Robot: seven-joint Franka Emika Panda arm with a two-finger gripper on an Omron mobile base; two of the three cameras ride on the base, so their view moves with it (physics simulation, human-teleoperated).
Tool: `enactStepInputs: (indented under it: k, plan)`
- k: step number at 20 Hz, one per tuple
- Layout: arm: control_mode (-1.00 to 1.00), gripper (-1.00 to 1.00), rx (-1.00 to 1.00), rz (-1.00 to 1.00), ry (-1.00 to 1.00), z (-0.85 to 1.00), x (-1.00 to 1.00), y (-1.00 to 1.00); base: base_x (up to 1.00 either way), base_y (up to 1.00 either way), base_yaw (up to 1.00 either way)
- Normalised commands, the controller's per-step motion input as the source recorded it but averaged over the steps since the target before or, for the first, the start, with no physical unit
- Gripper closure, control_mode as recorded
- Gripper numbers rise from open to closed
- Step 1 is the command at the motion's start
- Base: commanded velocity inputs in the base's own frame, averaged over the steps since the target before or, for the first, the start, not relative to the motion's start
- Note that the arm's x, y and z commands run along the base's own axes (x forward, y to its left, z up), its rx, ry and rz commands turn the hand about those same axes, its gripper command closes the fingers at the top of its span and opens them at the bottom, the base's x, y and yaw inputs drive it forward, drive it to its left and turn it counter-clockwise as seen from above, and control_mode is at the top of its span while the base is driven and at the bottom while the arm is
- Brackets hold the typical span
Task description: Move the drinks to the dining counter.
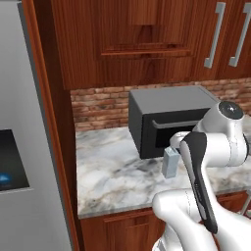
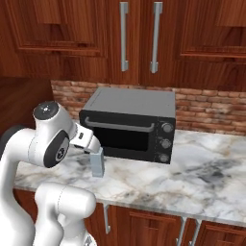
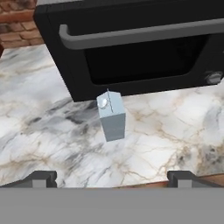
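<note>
Approaching carton (image 3: 112, 117) | fingers (image 3: 40, 178) spread wide, nothing gripped | carton stands upright on desk (image 3: 166, 144) before microwave (image 3: 131, 43) | no drink judged delivered yet.

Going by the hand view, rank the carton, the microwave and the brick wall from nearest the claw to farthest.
The open claw sits at the counter's front edge.
1. Carton: straight ahead, upright on the marble counter, apart from the fingertips.
2. Microwave: just behind the carton, its door facing the claw.
3. Brick wall: behind the microwave, at the counter's back.
</note>
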Motion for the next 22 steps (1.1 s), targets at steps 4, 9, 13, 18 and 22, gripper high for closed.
enactStepInputs:
  k: [4, 9, 13, 18, 22]
  plan:
    - [-1.00, -1.00, 0.00, 0.00, 0.05, -0.01, 0.34, 0.00, 0.43, 0.00, -0.04]
    - [-1.00, -1.00, 0.00, 0.00, 0.16, -0.06, 0.23, 0.00, 0.00, 0.00, 0.00]
    - [-1.00, -1.00, 0.00, 0.00, 0.12, -0.26, 0.02, 0.00, 0.00, 0.00, 0.00]
    - [-1.00, -1.00, 0.00, 0.00, 0.12, -0.24, 0.00, 0.00, 0.00, 0.00, 0.00]
    - [-1.00, -1.00, 0.00, 0.00, 0.04, -0.10, 0.00, 0.00, 0.00, 0.00, 0.00]
